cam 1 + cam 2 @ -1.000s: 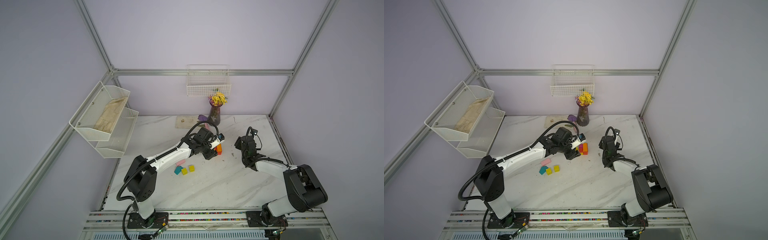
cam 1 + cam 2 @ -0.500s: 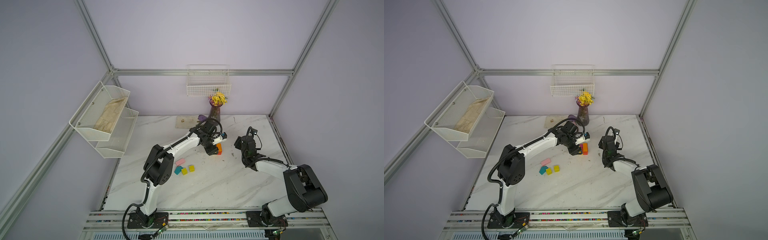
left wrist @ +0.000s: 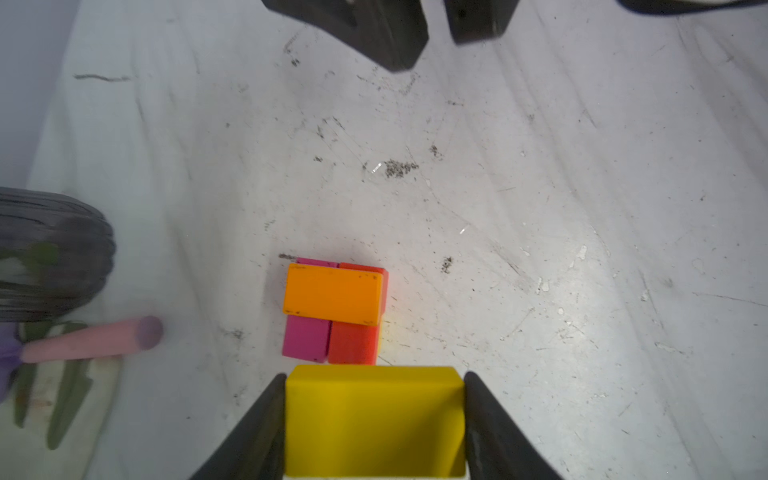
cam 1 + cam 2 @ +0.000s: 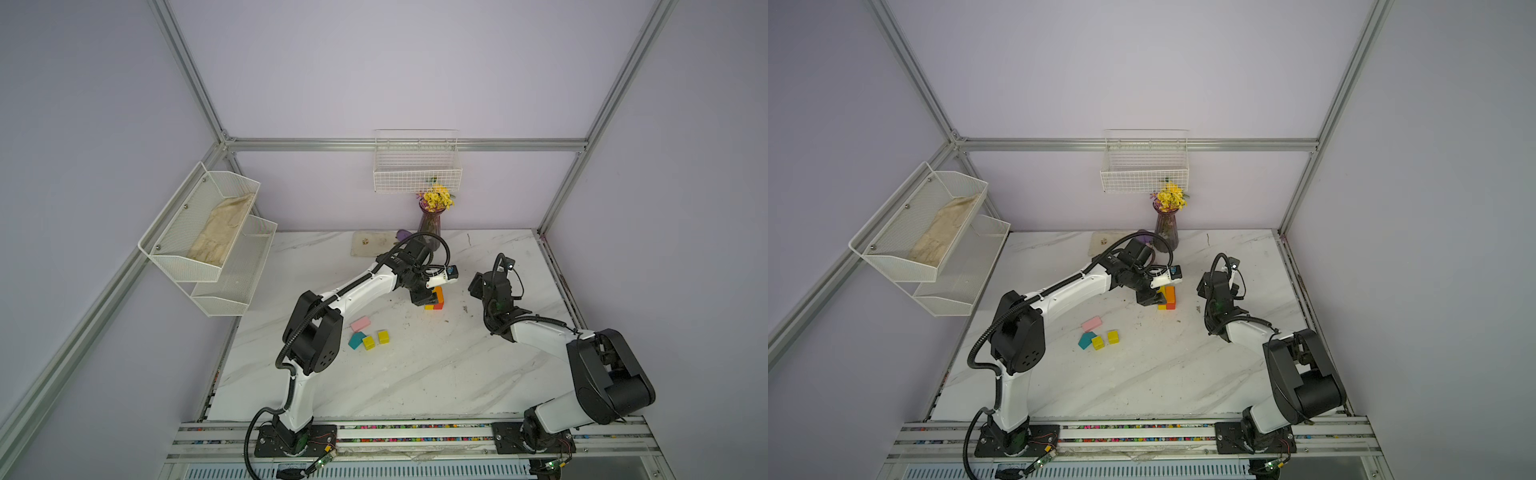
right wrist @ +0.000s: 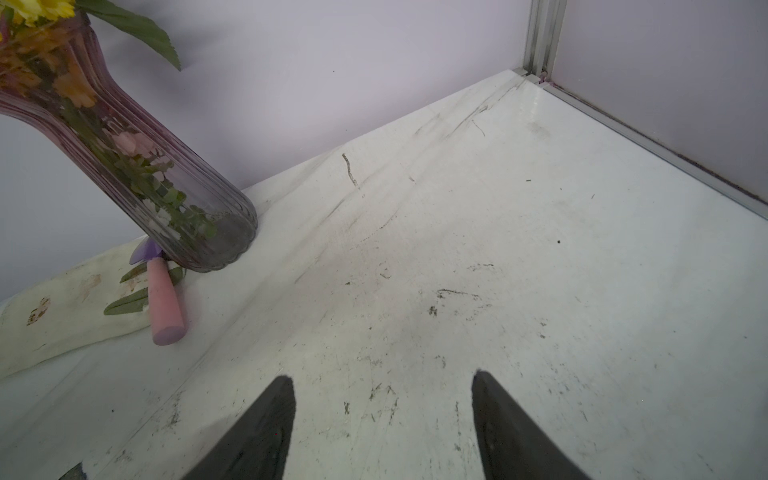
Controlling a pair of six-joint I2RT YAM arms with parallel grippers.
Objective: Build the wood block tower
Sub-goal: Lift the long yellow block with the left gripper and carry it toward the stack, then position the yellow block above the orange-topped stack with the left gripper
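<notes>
The tower (image 4: 436,299) (image 4: 1168,297) stands mid-table, right of centre. In the left wrist view an orange brick (image 3: 332,294) lies across a magenta block (image 3: 305,337) and a red block (image 3: 353,343). My left gripper (image 3: 375,374) (image 4: 422,297) hangs just left of the tower, shut on a yellow block (image 3: 374,419). Loose wood blocks lie nearer the front in both top views: a pink brick (image 4: 360,323), a teal piece (image 4: 356,339) and two yellow cubes (image 4: 368,342) (image 4: 383,336). My right gripper (image 5: 380,376) (image 4: 478,286) is open over bare table, right of the tower.
A purple vase with yellow flowers (image 4: 430,220) stands at the back, with a pink-handled tool (image 5: 164,303) and a stained cloth (image 4: 370,243) beside it. A wire basket (image 4: 415,174) hangs on the back wall. Wire shelves (image 4: 208,232) are mounted on the left wall.
The left arm's elbow has swung right and back, while its gripper stays beside the tower with the yellow block. The right arm has not moved.
</notes>
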